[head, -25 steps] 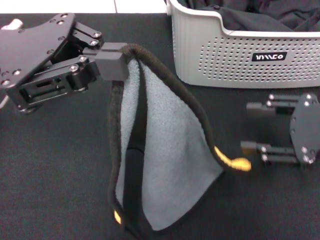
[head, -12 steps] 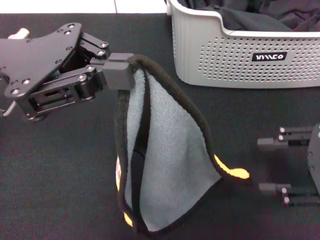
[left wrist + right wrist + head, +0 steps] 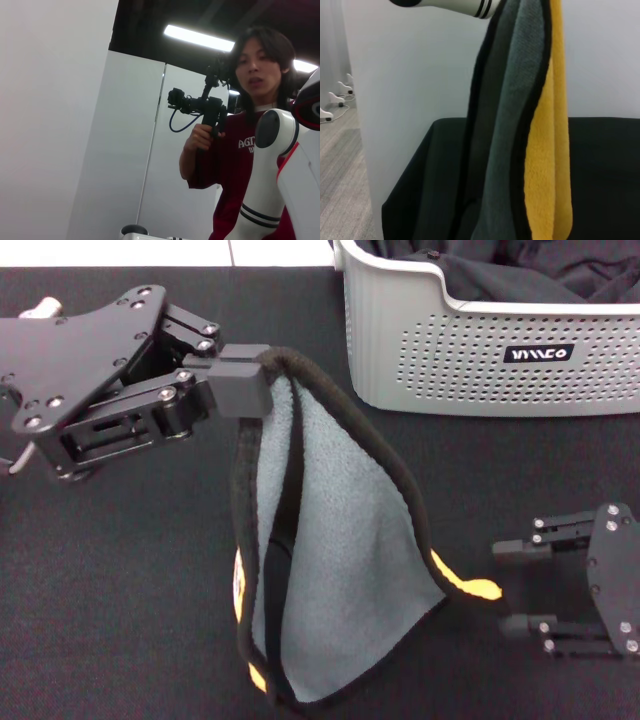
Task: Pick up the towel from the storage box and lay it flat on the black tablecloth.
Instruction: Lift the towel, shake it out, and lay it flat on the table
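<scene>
The towel [image 3: 340,570] hangs folded lengthwise in the air over the black tablecloth [image 3: 120,590], grey-teal face toward the head camera, orange-yellow showing at its lower corners. My left gripper [image 3: 245,385] is shut on the towel's top edge. To the right of the towel's lower corner, my right gripper [image 3: 505,587] stands open, fingers pointing at the cloth and apart from it. The right wrist view shows the towel [image 3: 520,125] hanging close in front, grey and yellow faces side by side, with the tablecloth [image 3: 600,165] behind it. The storage box [image 3: 450,350] stands at the back right.
Plain black fabric [image 3: 520,275] lies inside the storage box. A person holding a camera rig [image 3: 240,130] shows in the left wrist view, beside a white robot arm [image 3: 270,175]. The table's edge [image 3: 400,190] drops off in the right wrist view.
My left gripper shifted slightly down with the towel, then held still. My right gripper dropped toward the front of the table, swung right, and has now come back left toward the towel's corner.
</scene>
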Controlling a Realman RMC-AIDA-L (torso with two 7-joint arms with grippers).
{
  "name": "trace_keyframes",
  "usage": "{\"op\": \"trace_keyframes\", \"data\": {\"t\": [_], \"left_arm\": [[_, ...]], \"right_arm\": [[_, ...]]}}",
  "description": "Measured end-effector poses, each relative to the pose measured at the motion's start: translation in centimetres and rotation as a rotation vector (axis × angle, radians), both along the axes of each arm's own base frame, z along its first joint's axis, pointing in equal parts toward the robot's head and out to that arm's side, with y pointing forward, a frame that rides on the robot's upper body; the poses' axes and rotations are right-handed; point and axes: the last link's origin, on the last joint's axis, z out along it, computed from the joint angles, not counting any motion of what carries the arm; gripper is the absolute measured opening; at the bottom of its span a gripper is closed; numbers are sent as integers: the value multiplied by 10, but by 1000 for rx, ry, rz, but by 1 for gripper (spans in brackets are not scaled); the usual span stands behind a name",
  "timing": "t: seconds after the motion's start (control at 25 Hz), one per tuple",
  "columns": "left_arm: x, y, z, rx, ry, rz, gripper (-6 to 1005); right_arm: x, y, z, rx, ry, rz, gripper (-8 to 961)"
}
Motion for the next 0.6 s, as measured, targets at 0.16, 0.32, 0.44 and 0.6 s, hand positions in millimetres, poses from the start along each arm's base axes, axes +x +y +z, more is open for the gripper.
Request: {"op": "trace_keyframes", "data": {"t": [0.16,0.32,0.44,0.6], "left_arm": [[-2,1,-1,-4,-3,14,57],[-4,2,-2,-5,-6,24,58],[-4,2,-2,-6,-6,25,59],[-4,2,-2,-6,-7,27,60]], "right_arm": [[-1,3,-2,7,6,2,536],[1,4,-2,29,4,23,456],[3,5,-5,36,4,44,358],[4,6,-7,41,12,60,249]]}}
